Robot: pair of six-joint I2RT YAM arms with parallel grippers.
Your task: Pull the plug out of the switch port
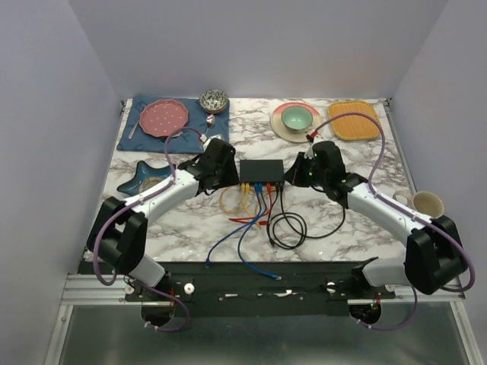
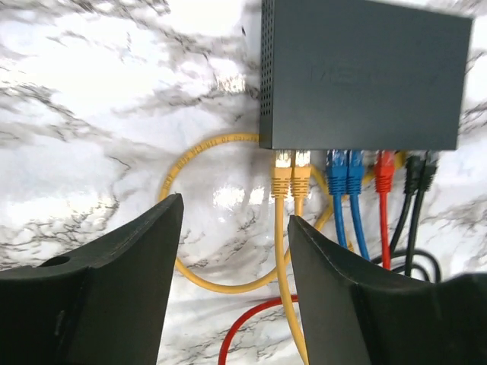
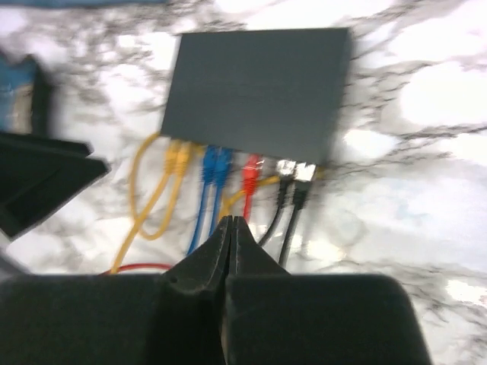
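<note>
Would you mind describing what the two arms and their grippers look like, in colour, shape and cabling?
Both the left arm and the right arm have white tubular links between chunky black joint housings, with a thin purple cable looping loosely along each. The left gripper and the right gripper are matte black, with plain wedge-shaped fingers that taper towards the tips. No markings are visible.

I read the switch (image 2: 358,72) as matte black and the bench (image 2: 99,91) as white marble veined grey. I count two yellow plugs (image 2: 282,179), two blue plugs (image 2: 337,173), one red plug (image 2: 384,172), two black plugs (image 2: 413,172). The plate (image 1: 166,118) is pink, pale-dotted.
</note>
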